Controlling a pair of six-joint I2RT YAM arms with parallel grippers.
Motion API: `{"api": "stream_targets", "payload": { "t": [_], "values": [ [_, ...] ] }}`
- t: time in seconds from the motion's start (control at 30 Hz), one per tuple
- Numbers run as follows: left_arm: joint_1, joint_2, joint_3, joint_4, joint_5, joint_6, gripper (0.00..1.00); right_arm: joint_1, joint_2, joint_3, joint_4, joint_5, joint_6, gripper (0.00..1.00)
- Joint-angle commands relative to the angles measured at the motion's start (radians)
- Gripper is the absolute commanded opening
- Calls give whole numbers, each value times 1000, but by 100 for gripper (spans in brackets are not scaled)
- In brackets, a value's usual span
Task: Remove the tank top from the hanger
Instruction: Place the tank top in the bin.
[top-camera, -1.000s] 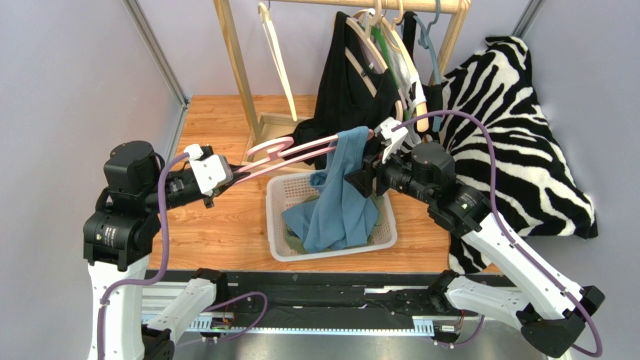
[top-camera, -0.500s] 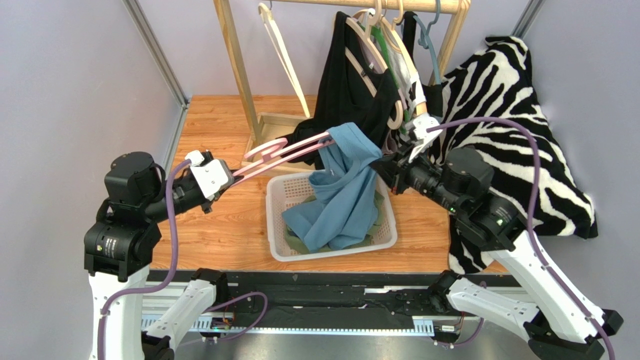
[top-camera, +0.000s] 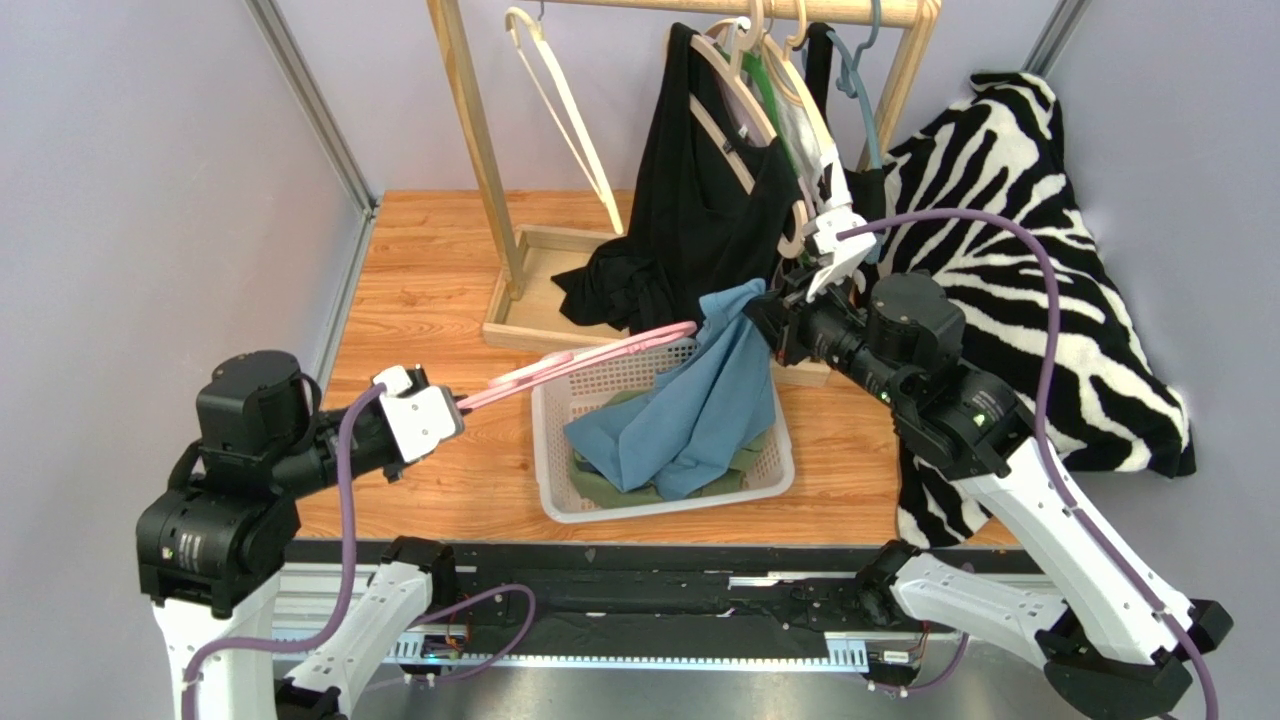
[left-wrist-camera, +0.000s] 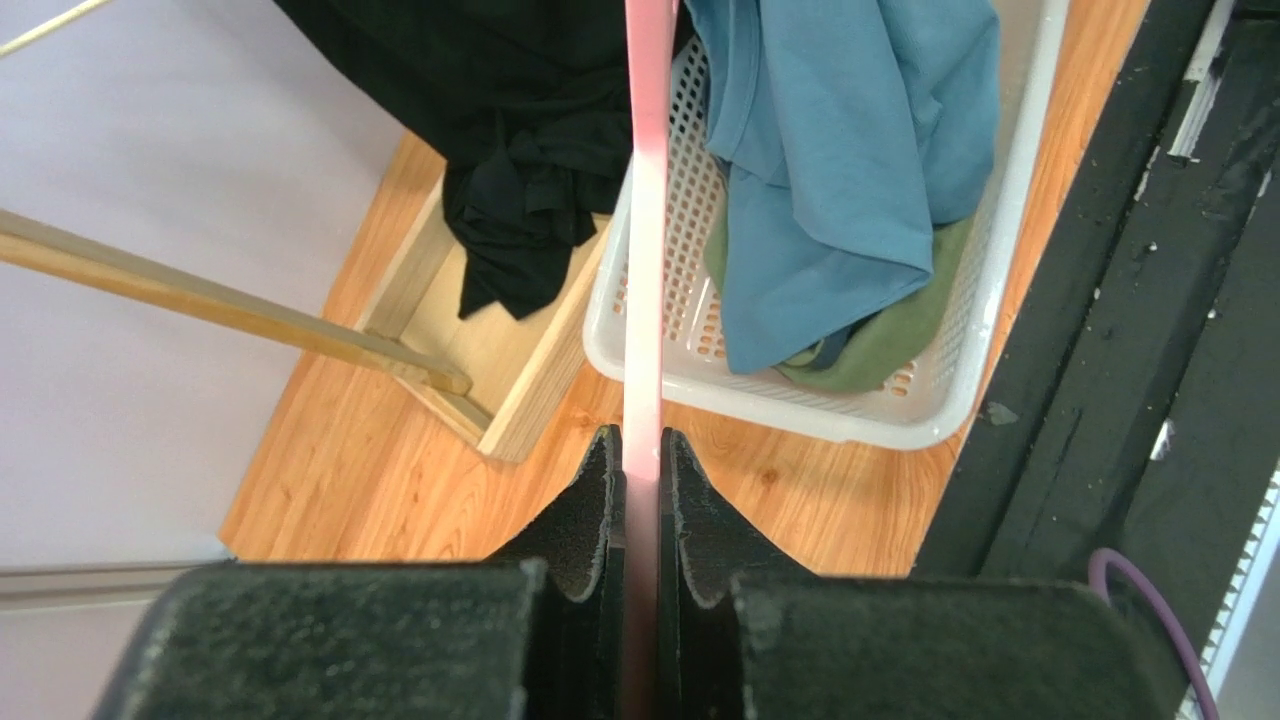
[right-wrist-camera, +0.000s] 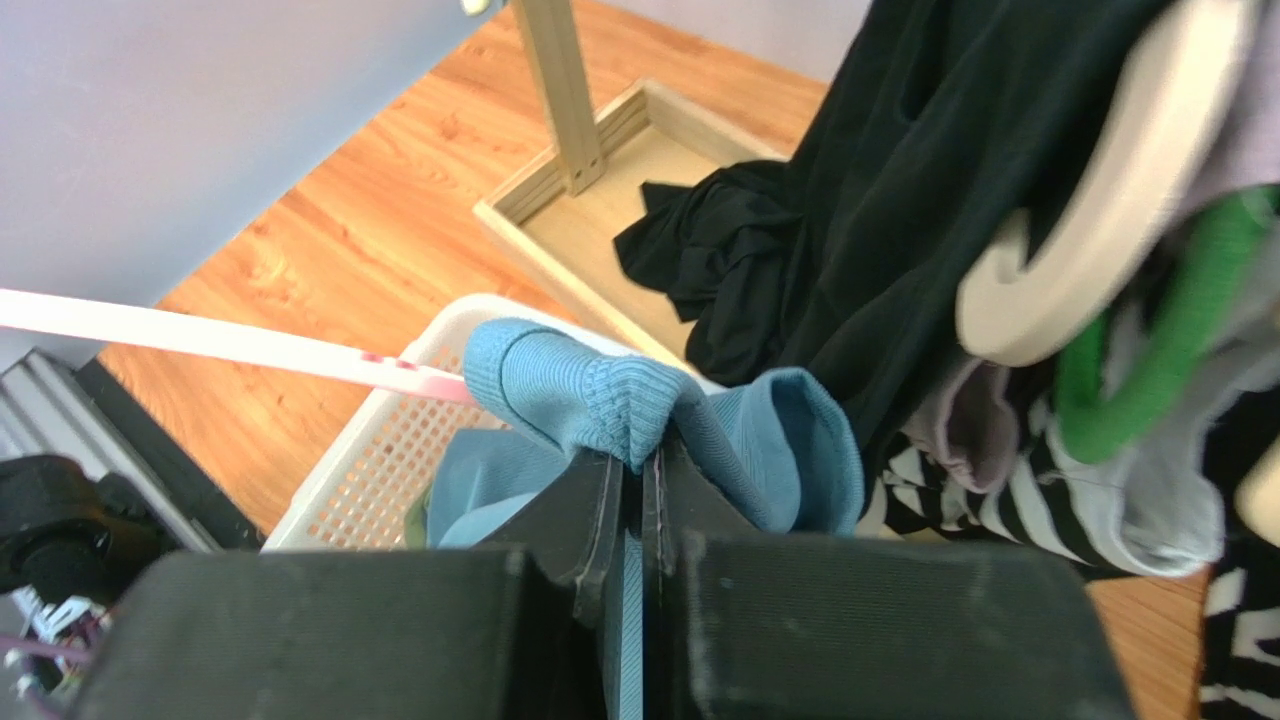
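The left gripper (top-camera: 446, 407) clamps the pink hanger (top-camera: 579, 359), whose length points toward the right gripper (top-camera: 763, 321), pinched on the blue tank top (top-camera: 703, 408) at the hanger's far tip (its hem draped into the basket (top-camera: 558, 503)).

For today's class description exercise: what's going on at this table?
A tank top has been worked off a hanger. The left gripper clamps the hanger; the right gripper pinches the top's upper edge. The hanger's tip is out of the fabric, so the top is free now. Its lower part lies in a basket.
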Motion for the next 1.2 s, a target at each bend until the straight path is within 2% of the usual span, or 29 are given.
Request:
{"api": "stream_targets", "payload": {
  "t": [0.0,0.13,0.23,0.33,0.43,0.53,0.57,0.6,0.7,0.83,0.97,1.17],
  "values": [
    [2,-34,63,-4,5,-15,0,2,28,7,-6,-118,-12,0],
    [3,-68,37,267,-147,-186,0,56,36,-38,-11,-183,-27,0],
    [2,-26,85,268,-170,-256,0,149,56,-76,-15,-127,-53,0],
    [2,4,91,272,-123,-310,0,252,114,-81,-44,-47,-73,0],
    [2,12,68,293,-92,-358,0,313,165,-81,-49,-43,-77,0],
    [2,17,42,313,-84,-388,0,344,182,-43,-89,9,-90,13],
    [2,20,36,317,-81,-398,0,352,182,-24,-121,15,-94,23],
    [2,20,30,320,-75,-401,0,368,182,-1,-145,24,-96,29],
    [2,35,22,320,-55,-402,0,399,165,118,-245,79,-150,42],
    [2,57,25,295,-17,-399,0,416,154,290,-360,70,-183,65],
    [2,63,8,278,20,-404,0,430,155,424,-461,56,-223,68],
    [2,92,7,151,159,-327,0,427,111,484,-408,47,-265,68]
  ]
}}
